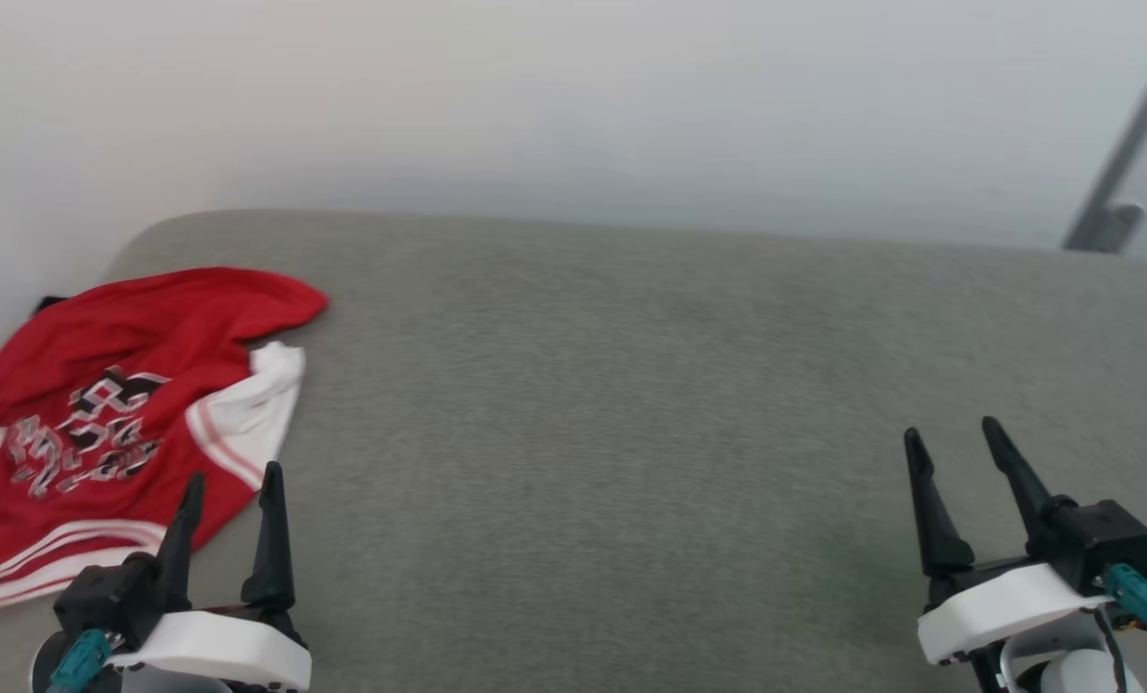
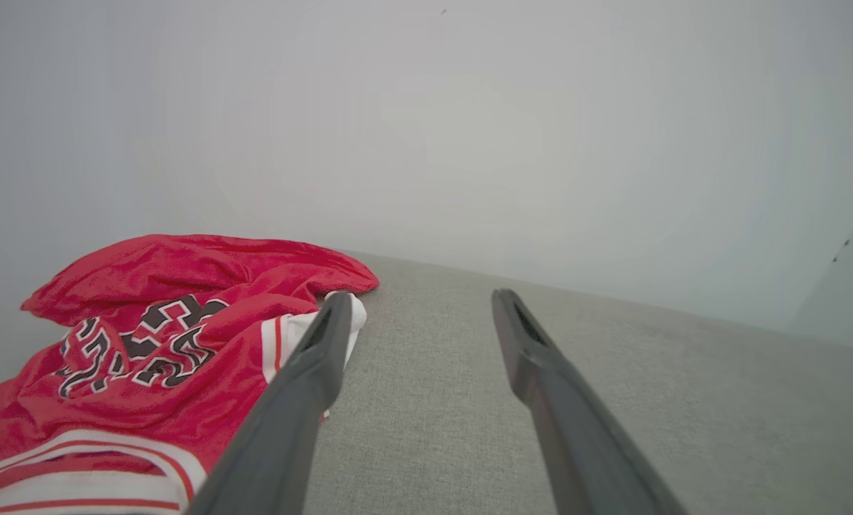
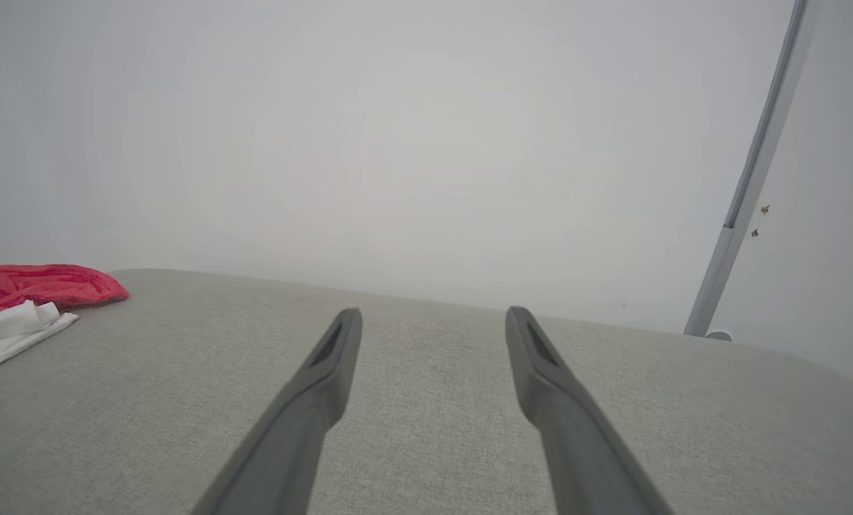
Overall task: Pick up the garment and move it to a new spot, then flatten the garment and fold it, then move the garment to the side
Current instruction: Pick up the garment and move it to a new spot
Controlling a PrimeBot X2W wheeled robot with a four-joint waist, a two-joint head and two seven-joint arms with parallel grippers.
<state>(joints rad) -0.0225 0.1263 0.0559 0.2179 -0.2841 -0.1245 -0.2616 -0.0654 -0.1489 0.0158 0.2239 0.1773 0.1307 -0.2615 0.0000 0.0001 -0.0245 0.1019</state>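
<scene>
The garment, a red jersey shirt with white sleeves, striped trim and black white-outlined lettering, lies crumpled at the left end of the grey upholstered surface. My left gripper stands open at the lower left, just beside the garment's near right edge, holding nothing. In the left wrist view the garment lies left of the open left gripper. My right gripper is open at the lower right, far from the cloth. The right wrist view shows the open right gripper and the garment at its far left.
A pale wall rises behind the surface. A slanted grey pole with a foot stands at the back right, also seen as the pole in the right wrist view. The surface's rounded back-left corner lies just beyond the garment.
</scene>
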